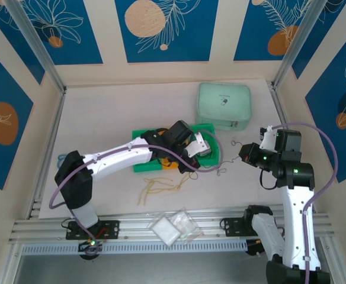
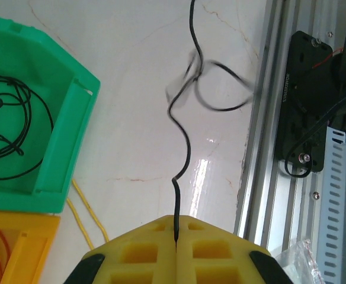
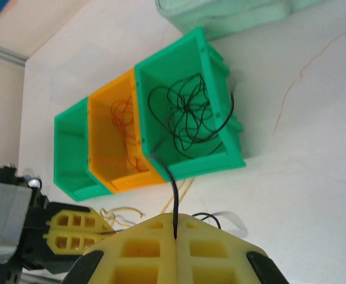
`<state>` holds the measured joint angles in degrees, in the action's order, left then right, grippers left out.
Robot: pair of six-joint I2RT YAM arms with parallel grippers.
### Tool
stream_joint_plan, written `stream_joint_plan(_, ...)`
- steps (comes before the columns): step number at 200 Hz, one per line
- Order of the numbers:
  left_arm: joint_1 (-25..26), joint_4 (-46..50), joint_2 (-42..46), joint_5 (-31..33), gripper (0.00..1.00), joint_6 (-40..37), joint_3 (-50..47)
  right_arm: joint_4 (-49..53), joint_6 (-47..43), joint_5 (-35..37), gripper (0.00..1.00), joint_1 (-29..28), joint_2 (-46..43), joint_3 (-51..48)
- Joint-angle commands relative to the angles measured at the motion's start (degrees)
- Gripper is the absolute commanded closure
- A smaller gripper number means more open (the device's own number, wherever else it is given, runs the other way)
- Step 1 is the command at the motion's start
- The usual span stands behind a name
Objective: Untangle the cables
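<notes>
a: left gripper (image 2: 176,222)?
b: pads pressed together, clamped on a black cable (image 2: 175,201). it runs up from the pads over the table (image 2: 137,89), kinks a few times, w/ a blurred loop further up near the rail (image 2: 259,148).
a: right gripper (image 3: 176,222)?
b: same, pads together w/ a black strand (image 3: 173,201) pinched between them. strand rises twd the near corner of the green bin (image 3: 211,163). can't tell if it's the same piece the left one holds.
a: where's the rest of the cables?
b: black tangle (image 3: 185,109) lies inside that green bin. orange cables (image 3: 125,127) lie in the orange bin (image 3: 102,130), which touches it. 2nd green bin (image 3: 72,154) touches the orange one on the other side. yellow cables (image 1: 158,188) lie loose on the table, between the bins & the near rail.
a: arms?
b: top view: left arm (image 1: 119,157) reaches across over the bins, right arm (image 1: 294,189) stands at the right w/ its gripper turned twd them. in the right wrist view the left gripper sits low left, on the near side of the bins.
a: other stuff?
b: mint case (image 1: 223,105) beyond the bins, up against the one w/ the black tangle. clear bag (image 1: 174,226) on the near rail.
</notes>
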<state>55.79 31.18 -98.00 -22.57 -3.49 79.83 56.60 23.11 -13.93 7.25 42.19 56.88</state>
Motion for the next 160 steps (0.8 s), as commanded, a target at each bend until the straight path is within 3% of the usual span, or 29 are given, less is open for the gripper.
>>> stream_joint_plan(1, -0.2, 1.3, 2.5, 0.9, 1.00, -0.1, -1.5, -0.4, -1.8, -1.7, 1.00, 1.6, -0.4, 2.7)
stream_joint_plan(57, -1.8, 5.8, 7.0, 7.3, 1.00, -0.4, -3.4, -1.3, -2.3, 1.2, 1.00, 5.0, -1.7, 4.6)
stream_joint_plan(97, -6.1, 8.4, 15.3, 11.9, 1.00, 1.9, -6.3, -5.0, -0.1, 2.9, 1.00, 5.7, -2.2, 4.1)
stream_joint_plan(140, -13.9, 8.4, 23.6, 10.1, 1.00, 7.5, -10.2, -9.4, 2.3, 5.4, 1.00, 5.9, -4.4, 1.2)
stream_joint_plan(160, -14.4, 7.5, 23.8, 7.5, 1.00, 8.2, -9.8, -10.3, 2.8, 2.8, 1.00, 5.8, -3.9, 0.5)
